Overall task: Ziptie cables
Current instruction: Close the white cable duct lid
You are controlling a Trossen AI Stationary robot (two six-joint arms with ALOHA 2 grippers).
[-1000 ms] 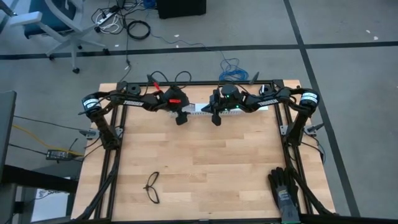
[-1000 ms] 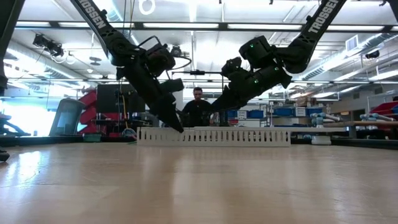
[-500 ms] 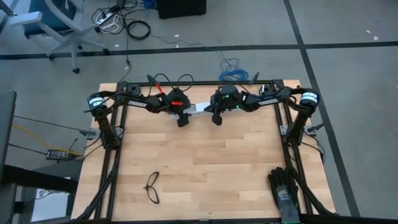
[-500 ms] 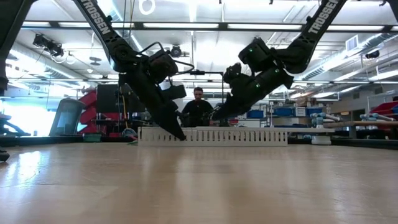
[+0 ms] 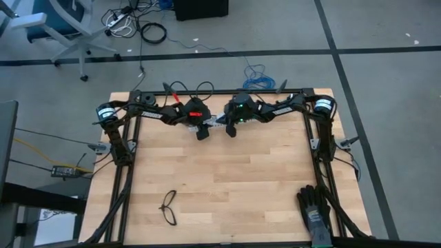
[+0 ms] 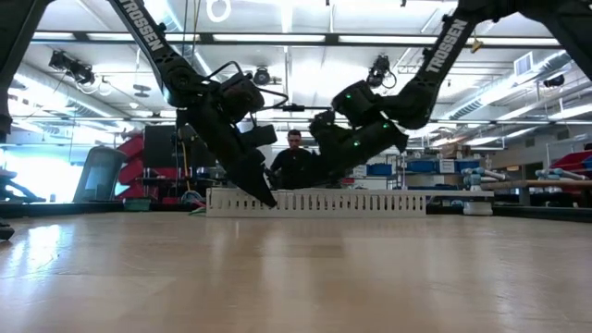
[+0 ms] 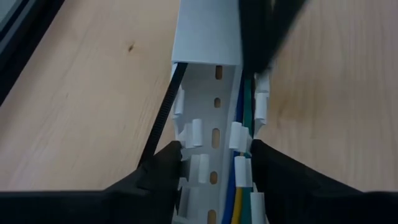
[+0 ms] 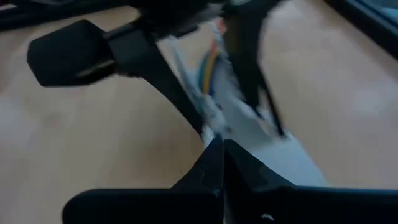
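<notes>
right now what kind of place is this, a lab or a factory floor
Most likely a robotics lab or workshop. The low view shows shelving with blue bins and a person behind the table; the high view shows a wooden bench, loose floor cabling and an office chair.

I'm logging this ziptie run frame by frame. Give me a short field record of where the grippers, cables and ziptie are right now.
left gripper: at the table's far edge, its fingers closed on the white slotted cable duct
right gripper: shut, empty, beside the left one over the same duct
cables: blue, yellow and green wires lying inside the duct along one wall
ziptie: dark ribbed strip along the duct's outer wall, next to one left finger; contact cannot be told
glasses: on the near left of the table
black glove: near right corner
</notes>
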